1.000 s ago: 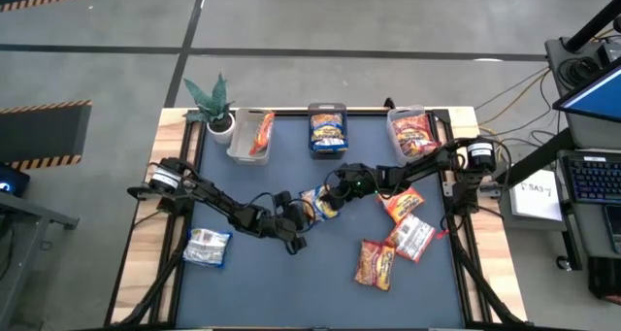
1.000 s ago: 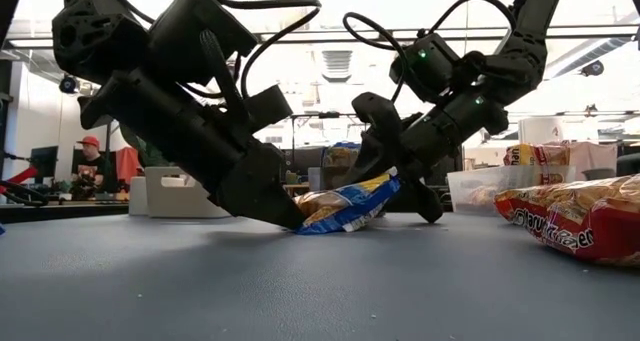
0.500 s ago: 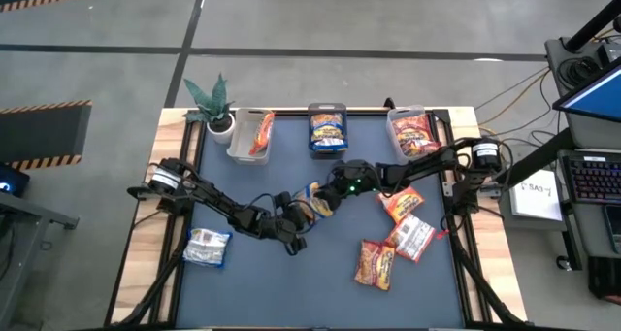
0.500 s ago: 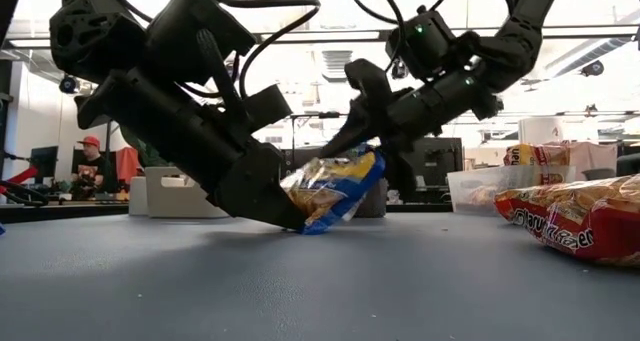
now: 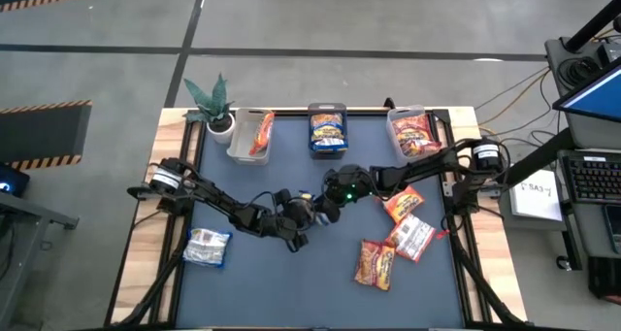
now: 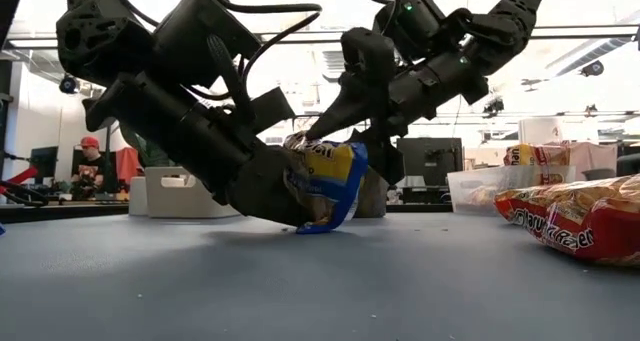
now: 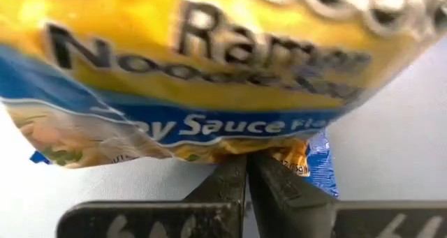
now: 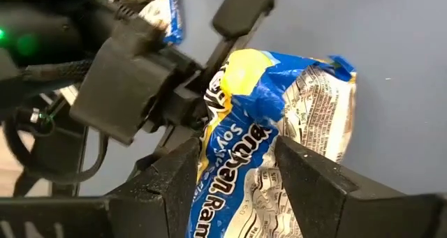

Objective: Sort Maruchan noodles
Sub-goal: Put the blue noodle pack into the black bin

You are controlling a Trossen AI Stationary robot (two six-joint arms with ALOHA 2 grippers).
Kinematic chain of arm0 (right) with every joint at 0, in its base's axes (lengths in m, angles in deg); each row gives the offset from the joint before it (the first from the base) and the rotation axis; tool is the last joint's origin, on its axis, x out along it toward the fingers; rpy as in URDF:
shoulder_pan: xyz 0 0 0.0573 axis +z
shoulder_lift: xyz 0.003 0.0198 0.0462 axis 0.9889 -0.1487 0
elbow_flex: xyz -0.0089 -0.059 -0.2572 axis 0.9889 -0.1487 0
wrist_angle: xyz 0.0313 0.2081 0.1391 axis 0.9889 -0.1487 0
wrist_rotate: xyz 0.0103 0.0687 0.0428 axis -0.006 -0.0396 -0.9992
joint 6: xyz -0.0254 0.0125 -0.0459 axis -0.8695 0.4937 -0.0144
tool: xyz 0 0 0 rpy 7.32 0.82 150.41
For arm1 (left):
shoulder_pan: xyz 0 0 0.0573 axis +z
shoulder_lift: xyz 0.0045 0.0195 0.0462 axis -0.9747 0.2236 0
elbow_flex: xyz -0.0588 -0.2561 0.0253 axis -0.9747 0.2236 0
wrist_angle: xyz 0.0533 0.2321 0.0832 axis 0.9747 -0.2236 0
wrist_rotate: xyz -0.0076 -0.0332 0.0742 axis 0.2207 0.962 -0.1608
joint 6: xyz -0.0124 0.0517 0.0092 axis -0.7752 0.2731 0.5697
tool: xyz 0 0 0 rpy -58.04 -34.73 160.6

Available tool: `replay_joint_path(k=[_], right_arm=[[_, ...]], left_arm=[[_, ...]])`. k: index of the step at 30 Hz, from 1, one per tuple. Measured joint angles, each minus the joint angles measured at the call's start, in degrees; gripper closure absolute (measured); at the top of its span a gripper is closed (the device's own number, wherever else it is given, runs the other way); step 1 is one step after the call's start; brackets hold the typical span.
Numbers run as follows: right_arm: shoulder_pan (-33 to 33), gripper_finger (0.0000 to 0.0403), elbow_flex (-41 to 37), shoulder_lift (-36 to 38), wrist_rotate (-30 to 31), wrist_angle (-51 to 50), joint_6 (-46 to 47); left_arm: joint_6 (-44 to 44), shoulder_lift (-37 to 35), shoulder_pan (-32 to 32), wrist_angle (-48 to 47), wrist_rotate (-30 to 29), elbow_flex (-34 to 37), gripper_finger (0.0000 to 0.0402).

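A blue-yellow Maruchan noodle packet (image 6: 325,181) stands almost upright at the table's middle, between both grippers. My left gripper (image 6: 290,209) is shut on its lower edge, and my right gripper (image 6: 355,146) is part open around its upper part. The high view shows the two grippers, left (image 5: 297,215) and right (image 5: 327,201), meeting over the packet (image 5: 312,207). The left wrist view is filled by the packet's printed face (image 7: 209,70). In the right wrist view the packet (image 8: 279,112) reaches out past my fingers. My left gripper pinches the packet's lower sealed edge (image 7: 279,153) between its two shut fingers (image 7: 227,182). The fingers slant down from the table's left. The packet rises above them, its blue bottom corner (image 6: 315,227) at the table top. My right gripper has the packet's upper part (image 8: 234,186) between its two fingers (image 8: 183,175), across the packet's width. It comes slanting down from the table's right. The packet stands nearly upright below it.
Three bins line the far edge: left (image 5: 250,135), middle (image 5: 328,129), right (image 5: 412,132), each holding packets. Loose packets lie on the mat: a silvery one (image 5: 207,247) near left, three at the right (image 5: 404,205) (image 5: 412,237) (image 5: 375,264). A potted plant (image 5: 212,103) stands far left.
My right gripper has risen, gone toward the table's left and rolled, staying part open. The blue-yellow packet has tipped from lying nearly flat to standing almost upright; its upper part swung up while its lower edge stayed in my left gripper.
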Motion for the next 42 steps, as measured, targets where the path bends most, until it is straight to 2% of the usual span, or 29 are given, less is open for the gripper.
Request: replay_joint_path(k=[17,24,30,37,42], right_arm=[[-0.4,0.0215,2.0,2.2,1.1,-8.3,-2.8],[-0.5,0.0215,6.6,2.2,1.9,-18.2,-6.2],[-0.5,0.0216,10.5,2.2,7.4,-28.5,-10.3],[-0.5,0.0221,10.6,2.2,7.5,-28.3,-11.5],[-0.5,0.0254,10.0,2.2,7.4,-27.6,-11.4]], left_arm=[[-0.2,-0.1,-0.1,2.6,0.5,0.0,0.0401],[0.5,-0.1,-0.2,10.4,2.1,0.0,0.0401],[0.8,-0.2,-0.3,11.7,2.4,-0.1,0.0401],[1.1,-0.2,-0.3,11.6,2.4,-0.1,0.0401],[1.1,-0.2,-0.3,11.6,2.4,-0.1,0.0401]])
